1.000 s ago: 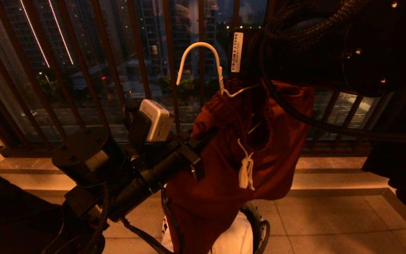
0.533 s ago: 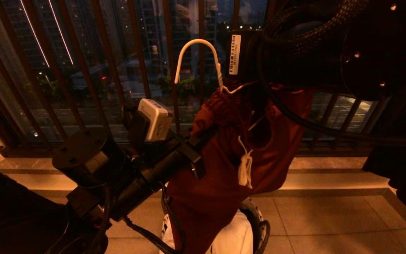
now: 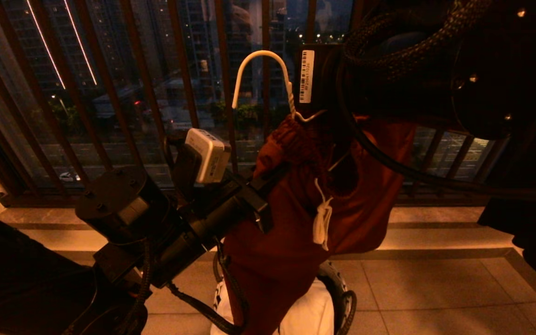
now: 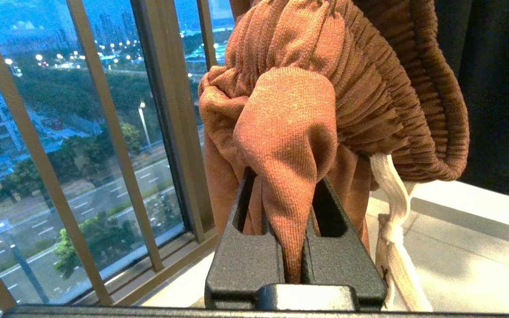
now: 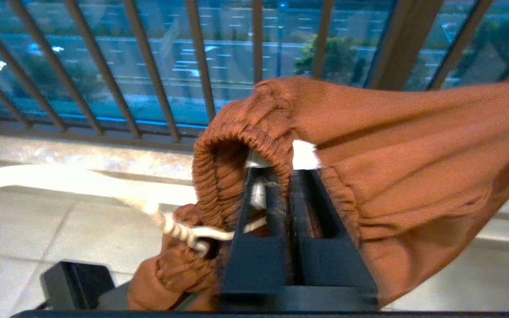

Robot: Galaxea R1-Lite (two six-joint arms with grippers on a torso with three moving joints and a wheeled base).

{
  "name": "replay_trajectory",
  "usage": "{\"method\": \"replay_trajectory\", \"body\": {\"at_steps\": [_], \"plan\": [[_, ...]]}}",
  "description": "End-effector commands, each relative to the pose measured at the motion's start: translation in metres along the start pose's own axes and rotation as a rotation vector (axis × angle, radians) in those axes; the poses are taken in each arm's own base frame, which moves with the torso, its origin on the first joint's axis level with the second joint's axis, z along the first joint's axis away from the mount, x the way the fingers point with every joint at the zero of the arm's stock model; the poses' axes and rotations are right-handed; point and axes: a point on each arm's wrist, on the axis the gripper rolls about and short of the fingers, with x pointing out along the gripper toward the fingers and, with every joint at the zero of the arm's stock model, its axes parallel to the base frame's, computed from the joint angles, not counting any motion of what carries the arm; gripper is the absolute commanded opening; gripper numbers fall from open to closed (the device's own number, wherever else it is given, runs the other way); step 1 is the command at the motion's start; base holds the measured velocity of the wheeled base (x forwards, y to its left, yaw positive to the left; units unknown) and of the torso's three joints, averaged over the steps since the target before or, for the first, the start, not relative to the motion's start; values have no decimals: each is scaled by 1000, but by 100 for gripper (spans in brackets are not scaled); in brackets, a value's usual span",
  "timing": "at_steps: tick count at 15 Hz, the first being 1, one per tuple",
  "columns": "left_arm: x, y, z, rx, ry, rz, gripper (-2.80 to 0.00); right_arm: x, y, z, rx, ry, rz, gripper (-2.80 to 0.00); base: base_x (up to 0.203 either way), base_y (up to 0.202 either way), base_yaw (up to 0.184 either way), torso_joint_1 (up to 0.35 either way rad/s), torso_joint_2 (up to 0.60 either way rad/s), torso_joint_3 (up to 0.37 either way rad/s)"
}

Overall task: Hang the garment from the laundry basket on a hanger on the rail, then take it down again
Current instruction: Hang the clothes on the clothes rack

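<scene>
Head view: rust-brown shorts with gathered elastic waistband and white drawstring [image 3: 296, 242] hang mid-frame, draped on thin white wire hanger [image 3: 268, 83], its hook free against the dark barred railing [image 3: 123, 93]; no rail in sight. Left end effector [image 4: 296, 260], centre-left, clenched on a fold of waistband. Right end effector [image 5: 290, 212], upper right, opening at the waistband edge, hanger wire alongside. Step, by my reading: dressing the hanger. Next calls for working the waistband further onto the hanger.

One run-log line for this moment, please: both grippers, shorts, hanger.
left gripper: shut on shorts fabric | right gripper: opening at waistband and hanger wire | hanger: in waistband, hook free, no rail in view | basket: below shorts
</scene>
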Motion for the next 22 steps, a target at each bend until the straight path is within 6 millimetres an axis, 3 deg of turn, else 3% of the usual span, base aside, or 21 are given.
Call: {"method": "replay_trajectory", "body": {"at_steps": [1,10,21,22], "plan": [[1,0,1,2,-11,1,-280,0,0,0,0,1,-5,0,0,0,0,0,0,0],[4,4,3,8,-24,13,-280,-9,-4,2,4,-3,1,0,0,0,0,0,0,0],[3,4,4,10,-26,17,-280,-53,-37,5,-8,-6,8,0,0,0,0,0,0,0],[3,4,4,11,-27,17,-280,-55,-40,4,-11,-4,9,-280,0,0,0,0,0,0]]}}
